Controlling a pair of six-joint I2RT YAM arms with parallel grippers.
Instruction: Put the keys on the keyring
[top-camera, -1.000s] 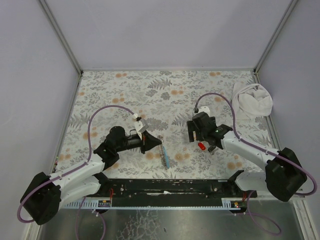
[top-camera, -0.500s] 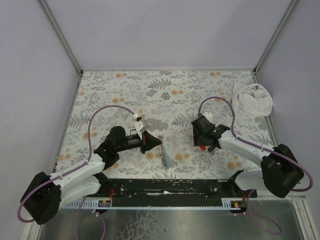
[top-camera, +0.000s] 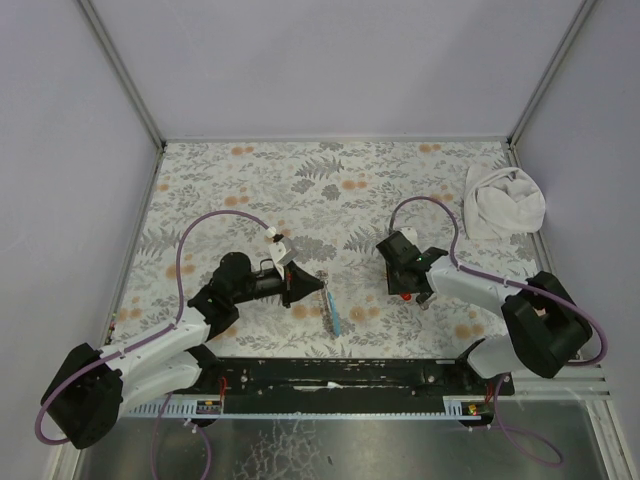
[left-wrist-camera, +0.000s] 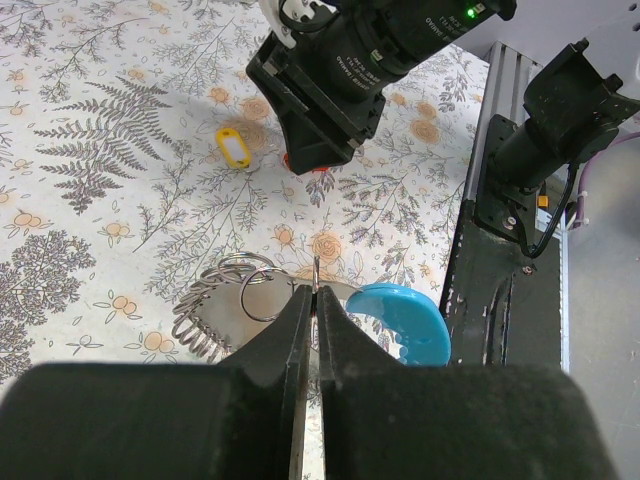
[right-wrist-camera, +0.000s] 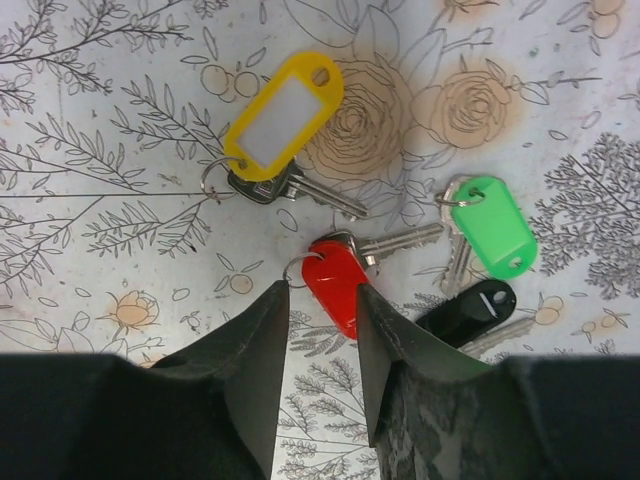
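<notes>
The left pincer (left-wrist-camera: 308, 300), pressed together on the keyring (left-wrist-camera: 405, 322), holds it ready for threading, while the right pincer (right-wrist-camera: 322, 292), part-spread, straddles the red key (right-wrist-camera: 338, 288) on the table (right-wrist-camera: 120, 80) for pickup.

White print on right arm (left-wrist-camera: 430, 25) — illegible

green key (right-wrist-camera: 497, 238), black key (right-wrist-camera: 468, 313) crowd one side of red key (right-wrist-camera: 335, 285); opposite open.
</notes>
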